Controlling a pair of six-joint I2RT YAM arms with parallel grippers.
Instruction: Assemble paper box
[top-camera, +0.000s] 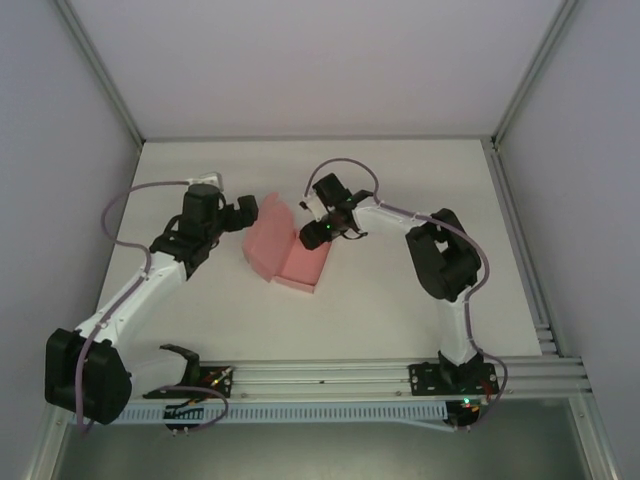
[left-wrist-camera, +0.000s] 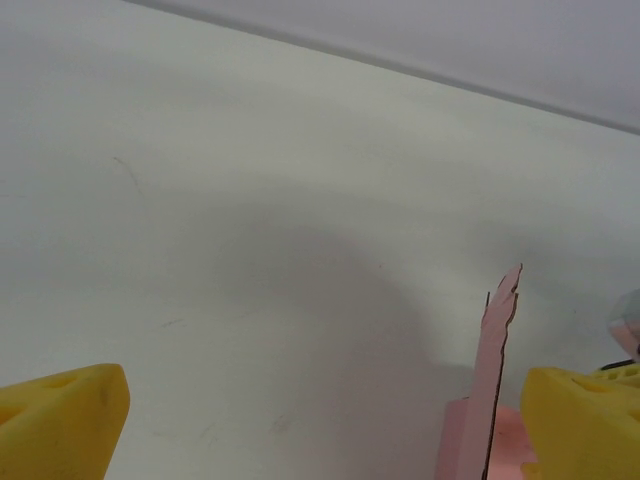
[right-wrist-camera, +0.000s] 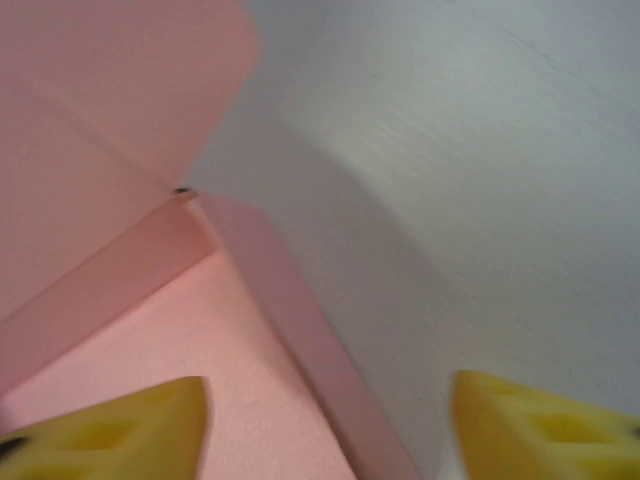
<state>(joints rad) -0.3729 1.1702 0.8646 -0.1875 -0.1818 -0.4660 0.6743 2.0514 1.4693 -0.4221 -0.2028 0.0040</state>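
I have the paper box (top-camera: 287, 250) lying near the middle of the table (top-camera: 420, 300), a little toward the far edge. It is part-folded: a shallow pink tray with a wide flap standing up along its left side. The left gripper (top-camera: 246, 213) sits just beside the far end of that raised flap, on its outer side. The right gripper (top-camera: 316, 233) hangs over the tray's far right corner, so the flap stands between the two.

Through the left wrist camera, the flap's ragged edge (left-wrist-camera: 496, 370) rises upright inside the left gripper (left-wrist-camera: 320, 430), close to the yellow finger (left-wrist-camera: 585, 420) on the right of that view and well away from the other. I cannot tell whether card and finger touch.

Through the right wrist camera, the paper box (right-wrist-camera: 130, 330) fills the left side, and one low side wall runs down between the fingers of the right gripper (right-wrist-camera: 330, 430). One yellow fingertip (right-wrist-camera: 120, 430) is over the tray floor and the other is over bare table.

Along the table's near edge runs an aluminium rail (top-camera: 330, 372) carrying both arm bases, and violet cables loop along each arm.

Both pairs of jaws are spread wide. Neither is pinching the card.
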